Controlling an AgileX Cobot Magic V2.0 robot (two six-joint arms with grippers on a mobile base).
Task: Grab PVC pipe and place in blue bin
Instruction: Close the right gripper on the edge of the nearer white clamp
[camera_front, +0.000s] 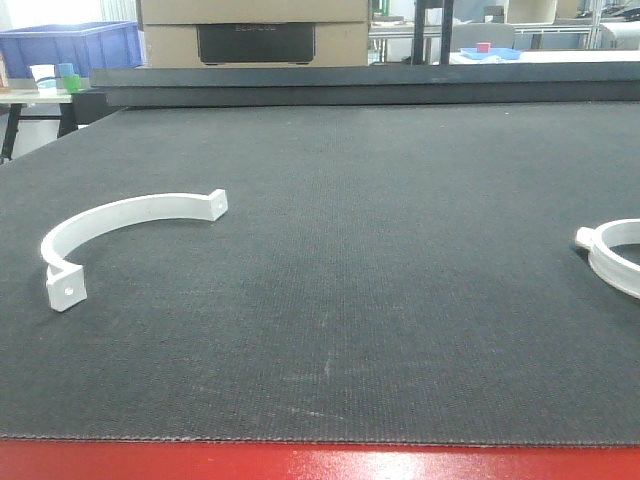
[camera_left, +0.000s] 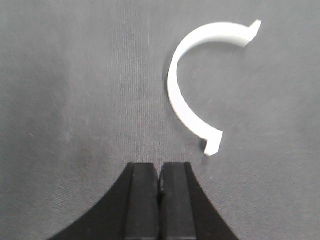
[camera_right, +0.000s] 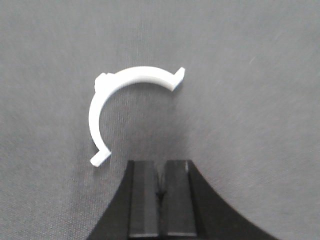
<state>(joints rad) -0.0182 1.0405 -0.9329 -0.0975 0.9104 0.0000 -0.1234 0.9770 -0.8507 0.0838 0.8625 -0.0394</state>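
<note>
item 1, work surface: a dark woven counter (camera_front: 380, 250) fills the front view, with a red edge (camera_front: 320, 462) along its near side.

item 2, task pieces: two white half-ring parts lie flat on the counter, well apart from each other. the left pvc piece (camera_front: 130, 208) sits at the left of the front view. it is an open arc with a flat tab at each end, and the nearer tab has a small hole in it. the right pvc piece (camera_front: 603, 262) sits at the right edge of that view and is partly cut off by the frame.

item 3, left arm: in the left wrist view the left fingers (camera_left: 144, 200) are closed, pad against pad, with only a thin seam between them. the left pvc piece (camera_left: 173, 87) lies ahead of them and to the right, its open side facing right. its near tab is close to the fingertips but not touching them.

item 4, right arm: in the right wrist view the right fingers (camera_right: 175, 200) are likewise closed together. the right pvc piece (camera_right: 140, 75) lies ahead and to the left, clear of the tips, with its open side facing down and to the right.

item 5, destination: the blue bin (camera_front: 70, 45) stands beyond the far left corner of the counter, well apart from both pieces. neither piece is in it.
</note>
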